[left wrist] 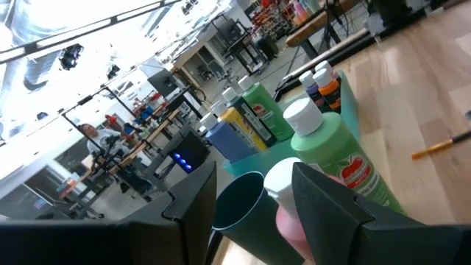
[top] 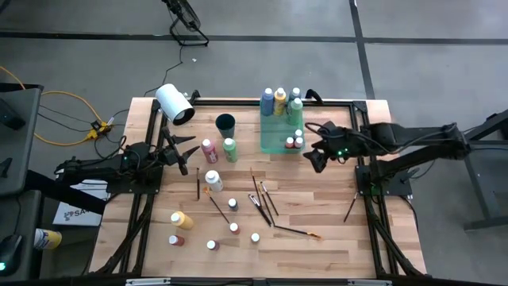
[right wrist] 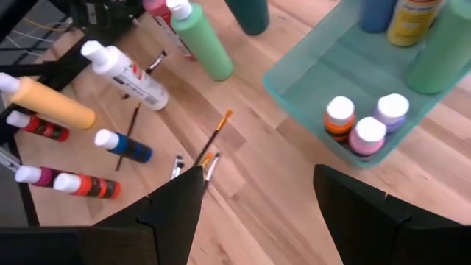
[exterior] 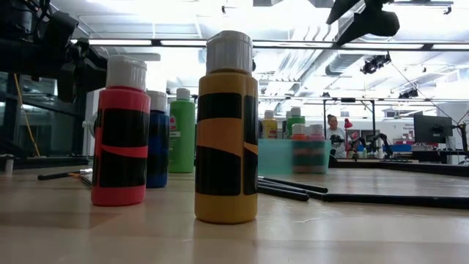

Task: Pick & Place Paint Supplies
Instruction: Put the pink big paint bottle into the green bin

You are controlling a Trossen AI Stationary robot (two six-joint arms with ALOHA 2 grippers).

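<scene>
My left gripper (top: 184, 155) is open and empty at the table's left. In the left wrist view (left wrist: 257, 213) its fingers stand apart in front of a pink bottle (top: 208, 150), whose white cap (left wrist: 283, 180) shows between them, with a green bottle (top: 230, 149) beside it. My right gripper (top: 316, 155) is open and empty just right of the translucent green tray (top: 274, 143); it also shows in the right wrist view (right wrist: 265, 213). The tray holds blue, yellow and green bottles and three small ones (right wrist: 368, 125). More bottles (top: 213, 180) and thin brushes (top: 262, 199) are scattered over the table's middle and near part.
A dark teal cup (top: 225, 123) stands just beyond the pink bottle. A large white cylinder (top: 175, 103) lies at the far left corner. One brush (top: 350, 206) lies by the right arm's base. In the low view a small yellow bottle (exterior: 226, 132) and a red one (exterior: 121, 139) stand close to the camera.
</scene>
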